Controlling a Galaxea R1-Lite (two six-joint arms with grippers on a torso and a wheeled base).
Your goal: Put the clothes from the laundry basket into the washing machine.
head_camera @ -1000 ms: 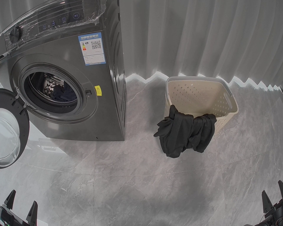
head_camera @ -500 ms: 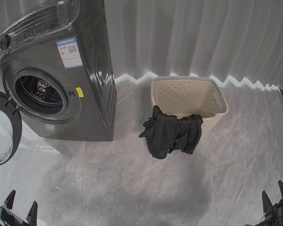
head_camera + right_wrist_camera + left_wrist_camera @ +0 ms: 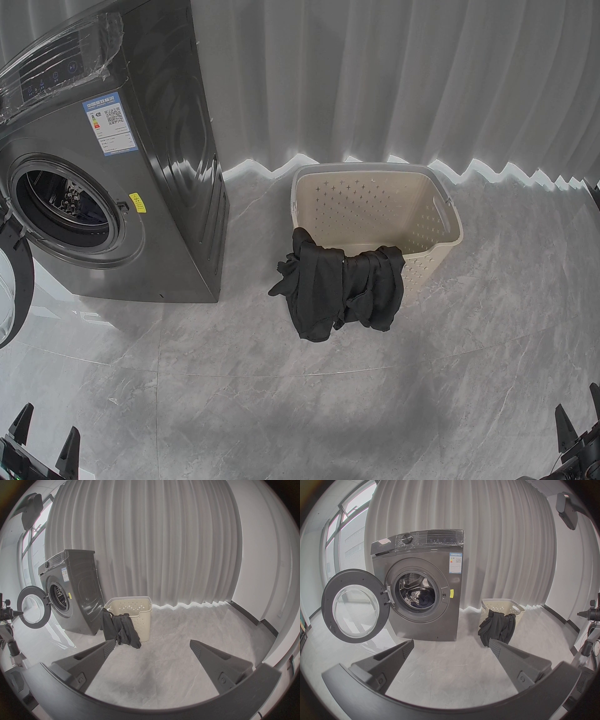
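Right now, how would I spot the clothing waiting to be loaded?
Find the grey washing machine with its door open. Beside it stands a cream laundry basket. The black garment droops over its near rim, dark against pale plastic.

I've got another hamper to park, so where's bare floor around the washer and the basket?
Widest bare floor lies in front of the washing machine and laundry basket. Also free: the strip between them, and right of the basket. Crowded: the basket's front, where black clothes hang over, and by the open door.
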